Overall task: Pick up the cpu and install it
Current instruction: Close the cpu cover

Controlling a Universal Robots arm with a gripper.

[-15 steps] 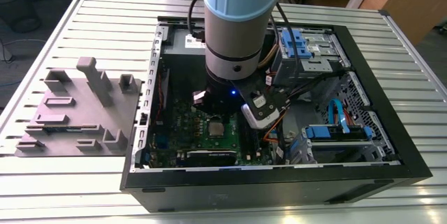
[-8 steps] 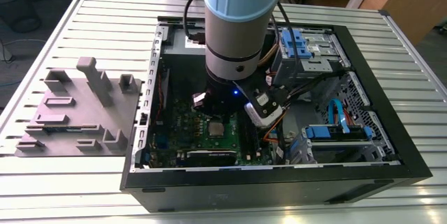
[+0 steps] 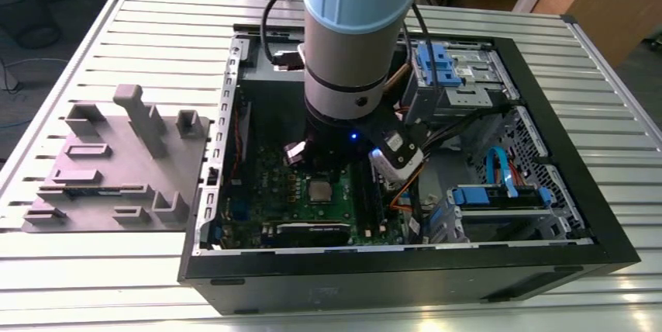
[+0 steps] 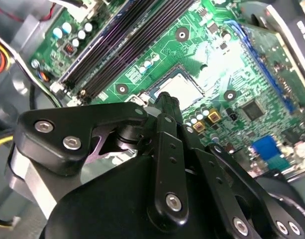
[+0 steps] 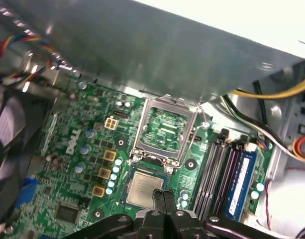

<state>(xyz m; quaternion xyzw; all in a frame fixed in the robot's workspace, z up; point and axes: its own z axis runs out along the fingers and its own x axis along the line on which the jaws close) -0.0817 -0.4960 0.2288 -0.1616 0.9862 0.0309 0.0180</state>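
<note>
Hovering over small square silver-grey cpu (image 5: 144,189) lying in socket on green circuit board (image 5: 67,174): black gripper (image 5: 164,199), fingertips pressed together, empty. Open black computer case (image 3: 414,278) on ribbed aluminium table (image 3: 155,29).

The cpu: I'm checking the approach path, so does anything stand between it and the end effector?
Nothing visible does. In the first wrist view the end effector sits right at the edge of the cpu, and the hinged metal frame stands open beside it, clear of both.
</note>
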